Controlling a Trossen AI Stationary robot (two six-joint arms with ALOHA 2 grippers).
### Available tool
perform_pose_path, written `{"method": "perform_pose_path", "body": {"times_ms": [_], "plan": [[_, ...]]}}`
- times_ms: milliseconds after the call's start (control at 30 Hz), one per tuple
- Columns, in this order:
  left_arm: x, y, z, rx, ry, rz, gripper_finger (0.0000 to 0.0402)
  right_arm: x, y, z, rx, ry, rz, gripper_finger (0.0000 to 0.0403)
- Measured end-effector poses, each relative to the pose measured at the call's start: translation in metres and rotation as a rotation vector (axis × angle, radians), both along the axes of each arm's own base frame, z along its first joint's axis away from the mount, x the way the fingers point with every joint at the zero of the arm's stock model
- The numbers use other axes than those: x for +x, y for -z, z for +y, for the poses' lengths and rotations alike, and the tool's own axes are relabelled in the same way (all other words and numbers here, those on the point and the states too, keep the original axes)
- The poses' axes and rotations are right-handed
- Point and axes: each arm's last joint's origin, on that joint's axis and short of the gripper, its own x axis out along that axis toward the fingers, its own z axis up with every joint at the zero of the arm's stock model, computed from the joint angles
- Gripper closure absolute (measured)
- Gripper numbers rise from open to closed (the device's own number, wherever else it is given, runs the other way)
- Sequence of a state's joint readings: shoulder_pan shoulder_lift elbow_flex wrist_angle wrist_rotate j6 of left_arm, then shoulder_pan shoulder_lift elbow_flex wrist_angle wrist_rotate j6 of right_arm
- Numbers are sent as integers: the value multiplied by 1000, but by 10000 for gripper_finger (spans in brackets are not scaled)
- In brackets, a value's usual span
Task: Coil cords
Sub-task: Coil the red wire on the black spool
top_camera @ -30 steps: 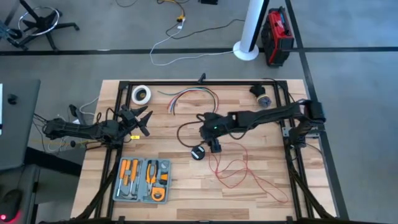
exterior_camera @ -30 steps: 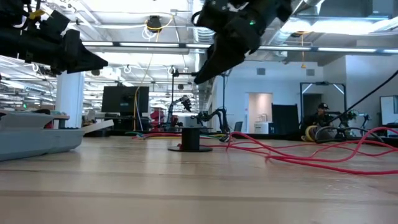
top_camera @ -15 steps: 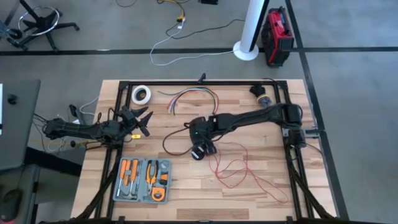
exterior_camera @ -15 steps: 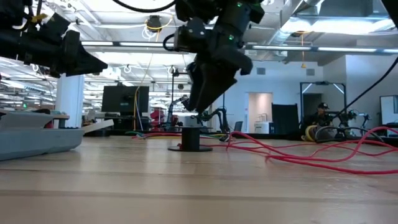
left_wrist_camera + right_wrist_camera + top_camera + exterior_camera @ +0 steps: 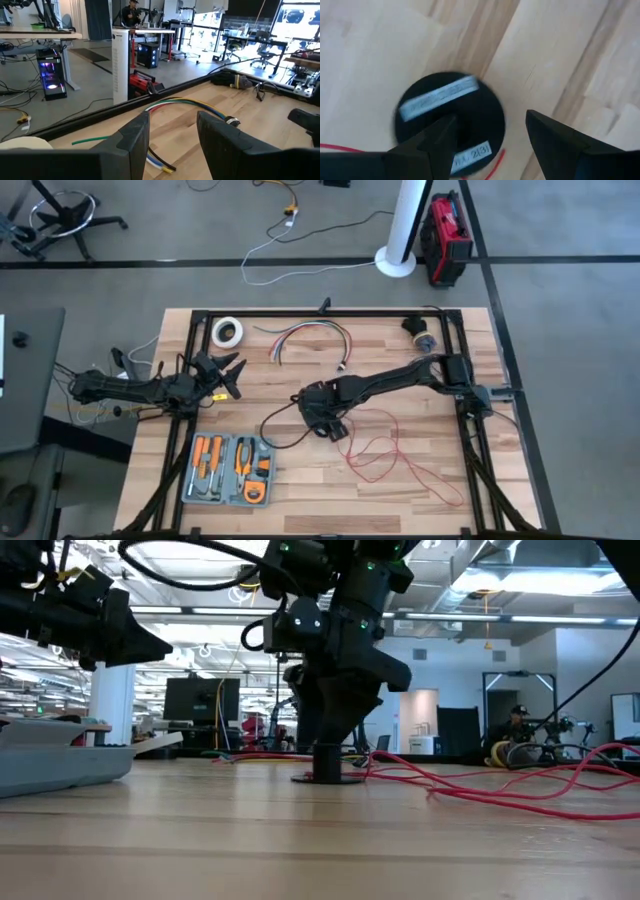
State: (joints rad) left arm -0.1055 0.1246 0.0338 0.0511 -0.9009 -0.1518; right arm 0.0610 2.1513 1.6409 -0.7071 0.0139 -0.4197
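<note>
Two dark, jointed arms trailing black cables, each ending in a black two-fingered tool [image 5: 325,423]

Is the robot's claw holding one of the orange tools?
No, the orange tools lie in their gray tray, while the right claw hangs open over a black spool and the left claw waits apart.

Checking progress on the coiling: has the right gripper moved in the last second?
Yes. In the high view the right gripper has swung left, toward the tool tray, and now sits over the black spool.
</note>
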Motion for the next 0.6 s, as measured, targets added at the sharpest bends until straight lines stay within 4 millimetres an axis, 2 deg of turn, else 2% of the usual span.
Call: {"method": "perform_pose_path", "body": {"times_ms": [233, 400, 600], "plan": [[0, 1, 0, -20, 1, -12, 247, 2, -1, -6, 6, 13, -15, 179], [0, 1, 0, -25, 3, -16, 247, 1, 1, -8, 88, -5, -10, 227], [0, 2, 0, -25, 4, -12, 247, 1, 2, -11, 99, 17, -11, 279]]}}
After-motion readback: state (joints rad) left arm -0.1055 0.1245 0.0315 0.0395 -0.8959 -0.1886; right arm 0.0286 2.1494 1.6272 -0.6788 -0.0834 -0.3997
